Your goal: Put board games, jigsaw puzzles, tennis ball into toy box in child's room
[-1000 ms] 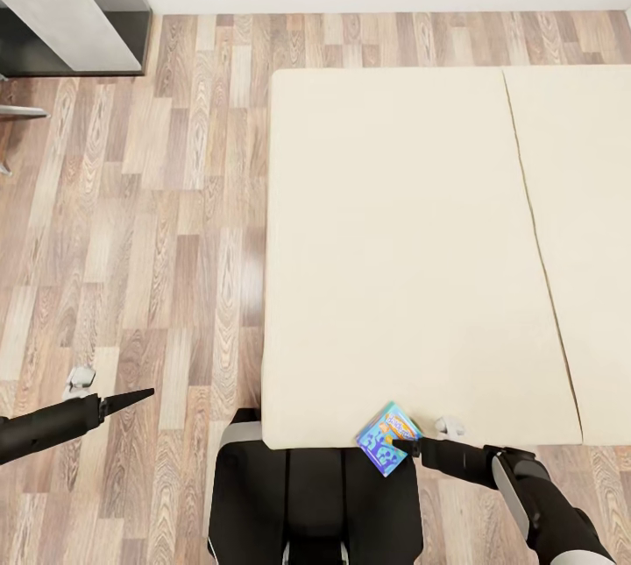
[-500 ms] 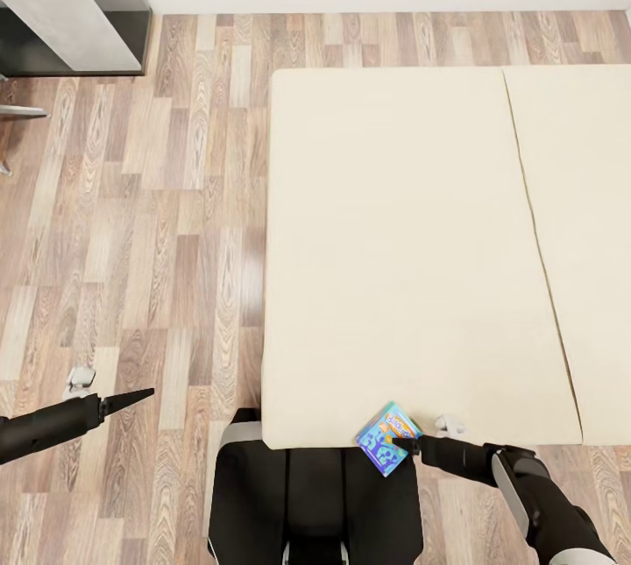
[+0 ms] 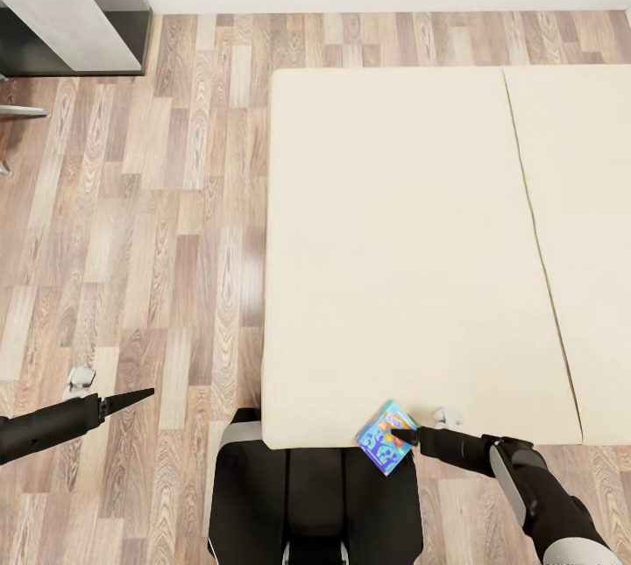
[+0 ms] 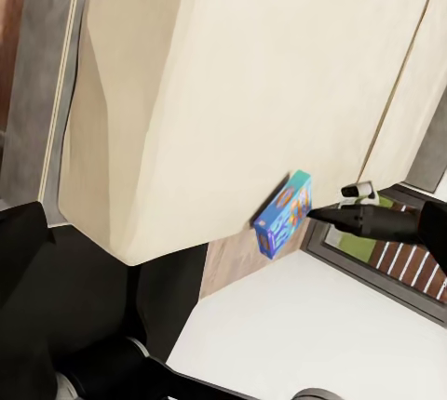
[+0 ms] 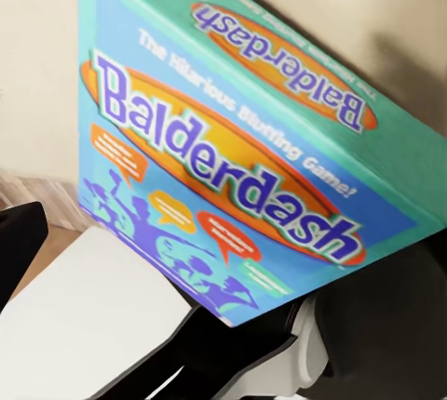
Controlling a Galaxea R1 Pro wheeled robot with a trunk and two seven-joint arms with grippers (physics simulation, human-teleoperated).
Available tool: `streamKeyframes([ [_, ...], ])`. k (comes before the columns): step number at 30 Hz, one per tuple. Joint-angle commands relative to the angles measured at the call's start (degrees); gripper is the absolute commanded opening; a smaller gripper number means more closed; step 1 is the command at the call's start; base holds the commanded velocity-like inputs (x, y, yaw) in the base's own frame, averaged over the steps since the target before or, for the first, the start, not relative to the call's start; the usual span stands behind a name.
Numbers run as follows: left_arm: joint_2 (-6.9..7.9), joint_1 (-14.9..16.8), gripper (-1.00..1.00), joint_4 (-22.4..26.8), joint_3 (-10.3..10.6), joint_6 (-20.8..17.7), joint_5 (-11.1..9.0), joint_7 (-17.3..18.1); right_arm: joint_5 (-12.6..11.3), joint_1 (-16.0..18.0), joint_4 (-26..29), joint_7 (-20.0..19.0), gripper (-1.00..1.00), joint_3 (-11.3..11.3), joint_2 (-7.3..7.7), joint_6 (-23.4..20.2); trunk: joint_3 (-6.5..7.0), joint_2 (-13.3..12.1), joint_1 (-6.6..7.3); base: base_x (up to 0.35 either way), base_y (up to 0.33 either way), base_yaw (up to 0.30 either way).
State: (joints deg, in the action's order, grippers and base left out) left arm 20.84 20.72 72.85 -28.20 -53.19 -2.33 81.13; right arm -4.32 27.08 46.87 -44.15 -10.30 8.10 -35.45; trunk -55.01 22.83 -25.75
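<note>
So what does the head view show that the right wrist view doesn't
Head view alone: most of the wood-plank floor, the grey desk corner, the left gripper over the floor, and most of the beige bed. Right wrist view alone: the box's readable lettering, Balderdash. Both: the small blue board game box at the bed's near edge, with the right gripper at it.

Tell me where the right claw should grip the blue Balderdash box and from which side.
Grip the Balderdash box across its thin depth at the corner that overhangs the near edge of the bed. Come in from the robot's right, where the right claw is already at that edge. The overhang probably leaves room for a finger underneath.
</note>
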Motion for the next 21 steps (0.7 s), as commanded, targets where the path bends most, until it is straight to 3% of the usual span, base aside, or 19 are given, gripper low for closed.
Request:
streamKeyframes([
  [1, 0.01, 0.01, 1.0, 0.01, -0.01, -0.6, -0.05, 0.17, -0.44, 0.06, 0.01, 0.01, 1.0, -0.07, 0.0, -0.5, -0.05, 0.09, -0.03, 0.0, 0.0, 0.0],
  [15, -0.01, 0.02, 1.0, 0.01, -0.01, -0.6, -0.05, 0.17, -0.43, 0.24, -0.02, -0.04, 1.0, -0.07, -0.05, -0.5, -0.05, 0.09, -0.03, 0.0, 0.0, 0.0],
  [21, -0.01, 0.02, 1.0, 0.01, -0.01, -0.6, -0.05, 0.17, -0.43, 0.38, 0.04, -0.1, 1.0, 0.04, -1.39, -0.64, -0.05, 0.09, -0.03, 0.0, 0.0, 0.0],
])
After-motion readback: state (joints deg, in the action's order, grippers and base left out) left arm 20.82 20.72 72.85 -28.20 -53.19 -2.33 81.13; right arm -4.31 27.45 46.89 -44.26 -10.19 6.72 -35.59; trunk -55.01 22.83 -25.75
